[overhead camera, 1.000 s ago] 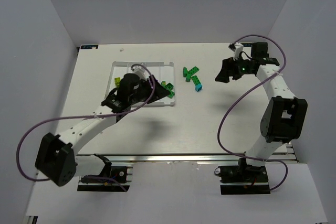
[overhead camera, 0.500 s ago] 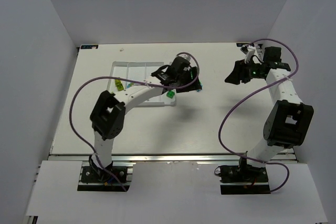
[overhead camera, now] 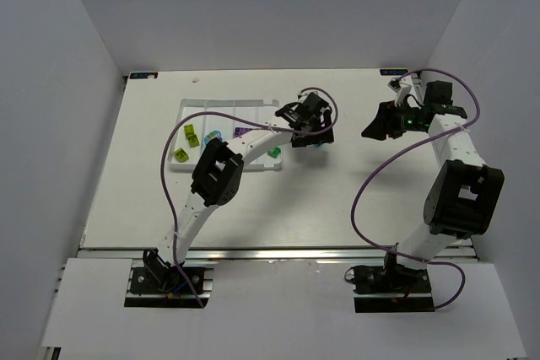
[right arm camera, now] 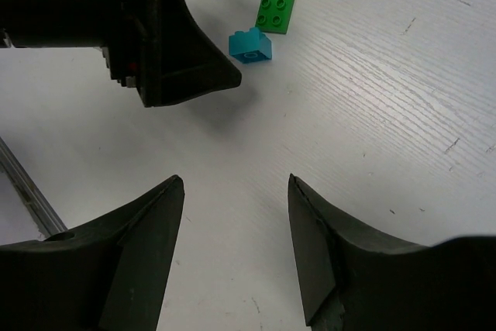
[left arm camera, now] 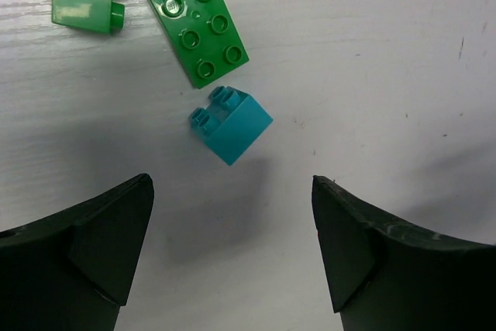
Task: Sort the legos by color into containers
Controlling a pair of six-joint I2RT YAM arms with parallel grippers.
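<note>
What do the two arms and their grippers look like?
The left arm and right arm have white links with black joint housings, and a purple cable loops along each. The left gripper and right gripper have black wedge-shaped fingers. A green light glows near the right wrist.

We take this for a robotics lab cell — white worktop [overhead camera: 295, 208] boxed in by plain grey panels [overhead camera: 67, 56], left arm [overhead camera: 215, 174] and right arm [overhead camera: 460, 196] bolted to an aluminium rail [overhead camera: 278, 255].

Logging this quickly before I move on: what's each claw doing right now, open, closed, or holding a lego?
Left claw: open, empty, near the teal lego.
Right claw: open, empty.
</note>
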